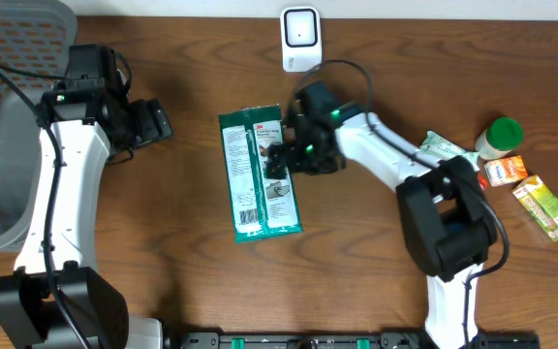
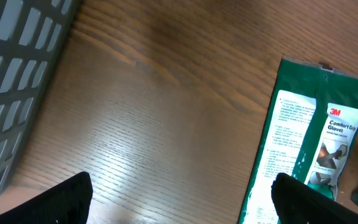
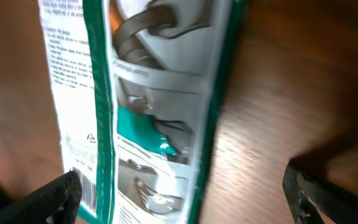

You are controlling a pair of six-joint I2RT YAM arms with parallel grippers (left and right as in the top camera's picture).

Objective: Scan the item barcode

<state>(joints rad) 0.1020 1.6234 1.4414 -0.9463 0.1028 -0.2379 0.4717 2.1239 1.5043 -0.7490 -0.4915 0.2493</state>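
A green and white 3M glove package [image 1: 260, 174] lies flat on the wooden table, its barcode [image 1: 248, 215] near the lower left corner. A white scanner [image 1: 300, 37] stands at the table's far edge. My right gripper [image 1: 294, 155] hovers open over the package's right half. In the right wrist view the package [image 3: 154, 106] fills the left part of the space between its fingers [image 3: 55, 196], and the barcode [image 3: 87, 193] shows by the left finger. My left gripper [image 1: 148, 124] is open to the left of the package, over bare wood. The left wrist view has the package [image 2: 309, 143] at its right.
A grey mesh basket [image 1: 8, 126] sits at the far left. At the right lie a green-lidded jar [image 1: 500, 136], an orange box [image 1: 504, 172], a yellow-green box [image 1: 546, 206] and a green-white packet [image 1: 444, 147].
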